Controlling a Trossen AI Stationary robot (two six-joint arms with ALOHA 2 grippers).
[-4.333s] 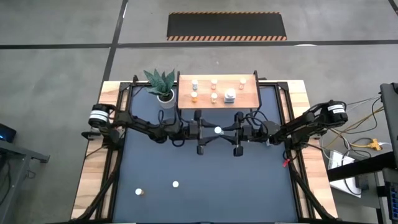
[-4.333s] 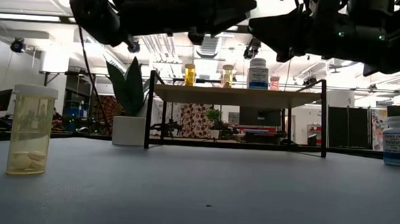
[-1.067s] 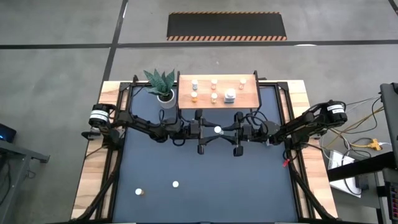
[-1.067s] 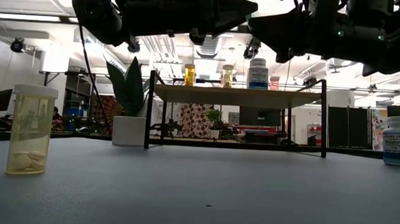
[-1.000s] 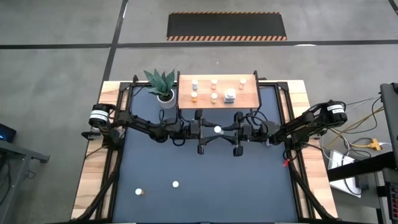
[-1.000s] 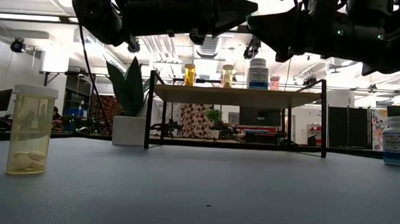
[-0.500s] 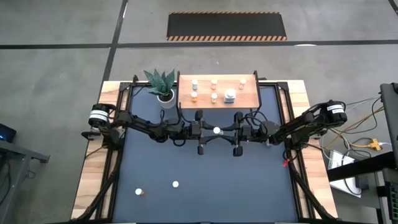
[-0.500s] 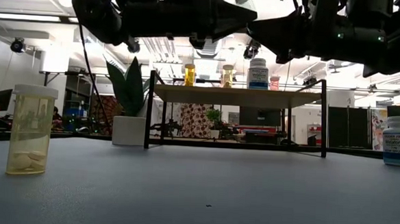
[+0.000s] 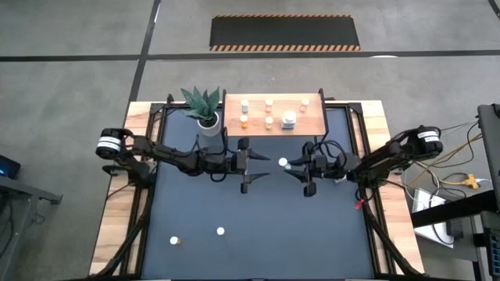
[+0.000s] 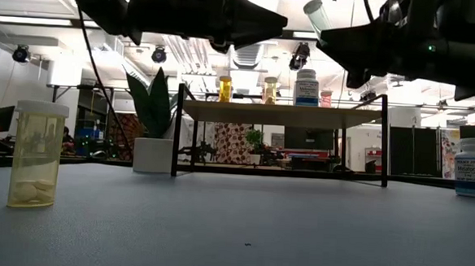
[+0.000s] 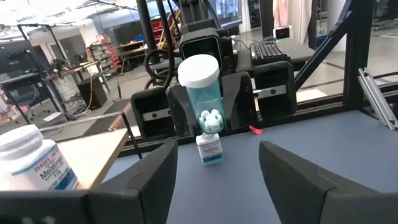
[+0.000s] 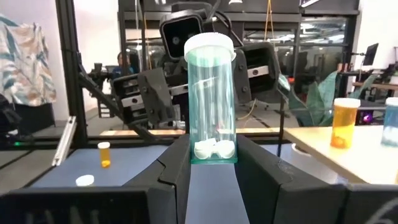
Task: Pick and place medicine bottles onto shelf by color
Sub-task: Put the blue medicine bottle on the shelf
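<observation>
Our right gripper [image 12: 211, 163] has its fingers clamped on a clear teal-tinted bottle [image 12: 211, 99] with a white cap and a few white pills at the bottom. In the high view it's up over the middle of the desk [image 9: 258, 250], nearer the far edge, with the white cap [image 9: 282, 162] poking out toward our other arm. From the low view you can see the bottle [image 10: 319, 13] is up in the air, tilted, well above the tabletop.

Our left gripper [image 11: 214, 168] is facing it with fingers spread wide and nothing between them; it sits just beside the bottle, apart from it [image 9: 251, 165].

The shelf [image 9: 314, 122] stands at the far edge of the desk with six bottles on it, including a bigger white one [image 9: 289, 120]. A potted plant [image 9: 205, 109] is next to the shelf's left end. Two more bottles [image 9: 175, 241] [image 9: 221, 231] are near the front left corner.
</observation>
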